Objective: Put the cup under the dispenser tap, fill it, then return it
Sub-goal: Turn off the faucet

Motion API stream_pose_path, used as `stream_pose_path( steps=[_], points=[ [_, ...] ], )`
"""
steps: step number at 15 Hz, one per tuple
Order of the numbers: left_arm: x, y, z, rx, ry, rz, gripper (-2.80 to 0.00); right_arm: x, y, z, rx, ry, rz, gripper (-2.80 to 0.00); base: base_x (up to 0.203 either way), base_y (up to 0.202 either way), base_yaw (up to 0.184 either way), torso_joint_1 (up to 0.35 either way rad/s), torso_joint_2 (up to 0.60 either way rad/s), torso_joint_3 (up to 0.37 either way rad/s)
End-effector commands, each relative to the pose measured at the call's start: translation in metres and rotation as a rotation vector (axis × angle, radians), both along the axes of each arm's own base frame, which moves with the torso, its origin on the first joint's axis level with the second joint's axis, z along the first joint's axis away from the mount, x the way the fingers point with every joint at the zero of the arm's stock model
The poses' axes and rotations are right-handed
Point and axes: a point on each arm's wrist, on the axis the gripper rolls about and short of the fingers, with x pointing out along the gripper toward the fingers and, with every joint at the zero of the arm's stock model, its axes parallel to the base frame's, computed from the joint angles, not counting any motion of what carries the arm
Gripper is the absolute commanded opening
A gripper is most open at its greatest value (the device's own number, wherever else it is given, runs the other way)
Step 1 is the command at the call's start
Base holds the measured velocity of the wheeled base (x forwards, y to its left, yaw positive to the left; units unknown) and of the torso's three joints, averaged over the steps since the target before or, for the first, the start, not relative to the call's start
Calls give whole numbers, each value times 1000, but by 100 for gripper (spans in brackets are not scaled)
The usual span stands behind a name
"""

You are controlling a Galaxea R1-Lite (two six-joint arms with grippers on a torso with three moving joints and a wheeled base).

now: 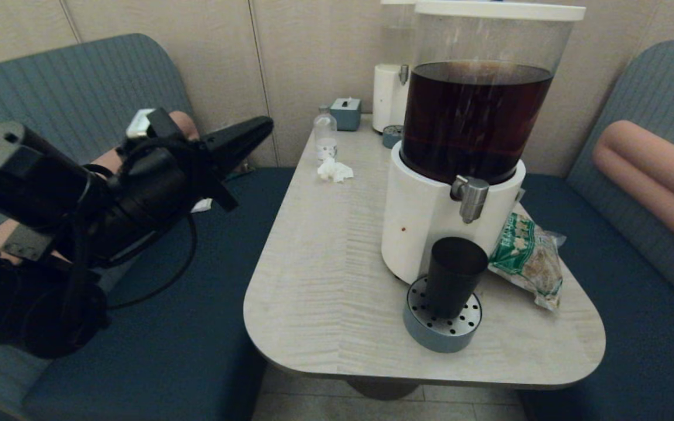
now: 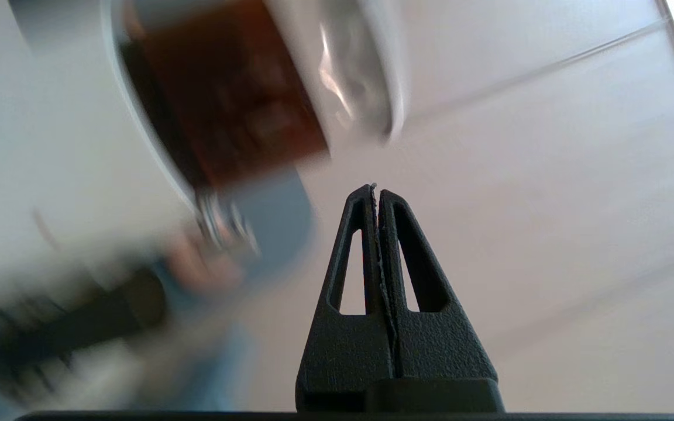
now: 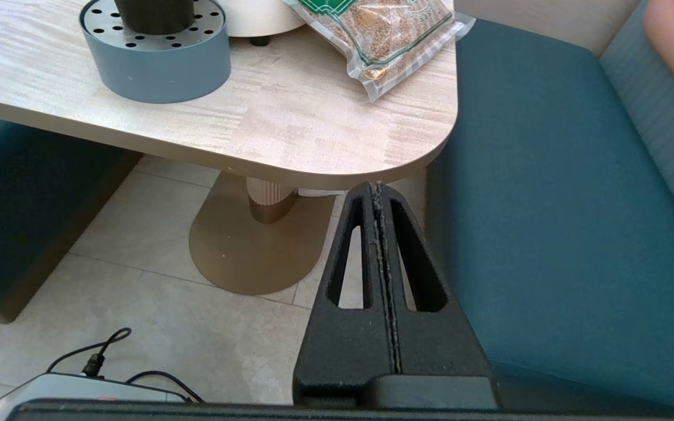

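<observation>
While my left gripper [image 1: 264, 126] hangs in the air off the table's left edge with its fingers pressed together on nothing, the cup [image 1: 454, 275] stands upright on the round drip tray [image 1: 441, 333] near the table's [image 1: 325, 280] front edge, well apart from it. It sits directly beneath the dispenser tap [image 1: 470, 197]. My right gripper [image 3: 377, 188], fingers likewise pressed together, waits low below the table's front right corner, beside the teal seat [image 3: 547, 234].
</observation>
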Motion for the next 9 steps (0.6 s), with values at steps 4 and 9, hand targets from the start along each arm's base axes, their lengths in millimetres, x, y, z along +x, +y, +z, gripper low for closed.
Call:
stream_pose_path(
  steps=[4, 9],
  points=[
    [32, -26, -41, 117, 69, -197, -280, 0, 0, 0, 0, -2, 1, -280, 0, 0, 0, 0, 0, 0],
    [46, -51, -33, 134, -31, -271, -280, 0, 0, 0, -2, -2, 1, -280, 0, 0, 0, 0, 0, 0]
  ],
)
